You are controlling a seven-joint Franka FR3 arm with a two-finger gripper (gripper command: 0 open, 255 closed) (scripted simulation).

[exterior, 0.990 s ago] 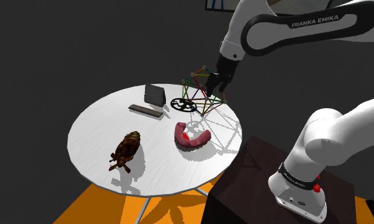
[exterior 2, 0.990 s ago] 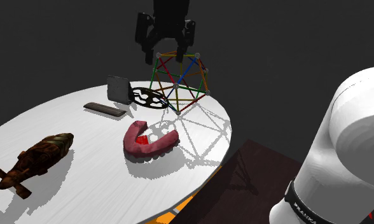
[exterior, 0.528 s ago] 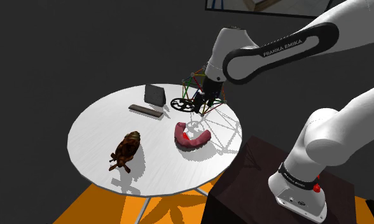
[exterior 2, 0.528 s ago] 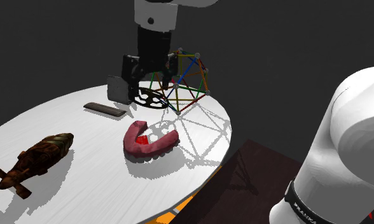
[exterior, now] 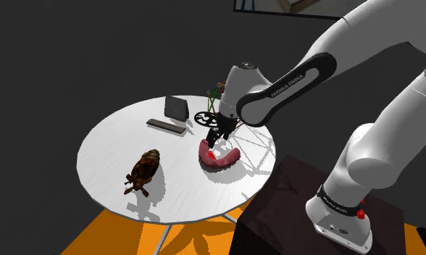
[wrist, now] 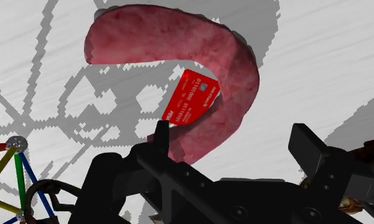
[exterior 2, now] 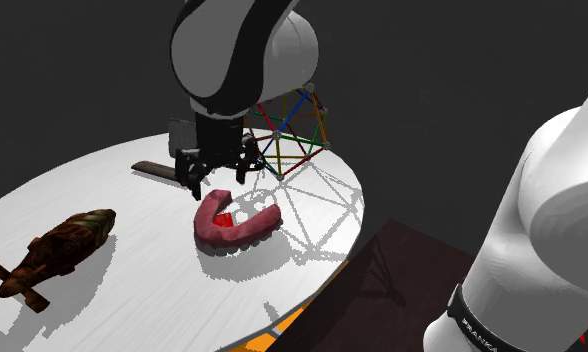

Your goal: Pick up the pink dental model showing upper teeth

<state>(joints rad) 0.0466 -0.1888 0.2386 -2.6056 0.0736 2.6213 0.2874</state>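
Shoulder view: the black two-finger gripper [exterior: 213,139] hovers just above the pink horseshoe-shaped dental model [exterior: 219,156] on the round white table [exterior: 110,145]. Second exterior view: the multicoloured rod-and-ball dome [exterior 2: 282,130] stands near the wrist and could be clipped. Wrist view: the fingers stand apart, empty (a small red card [wrist: 191,97] lies inside the arch), and one may land on the arch's end rather than astride it.

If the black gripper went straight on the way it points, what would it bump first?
Probably the pink dental model, on its curved arm beside the red card: that arm shows ahead between the open fingers of the gripper.
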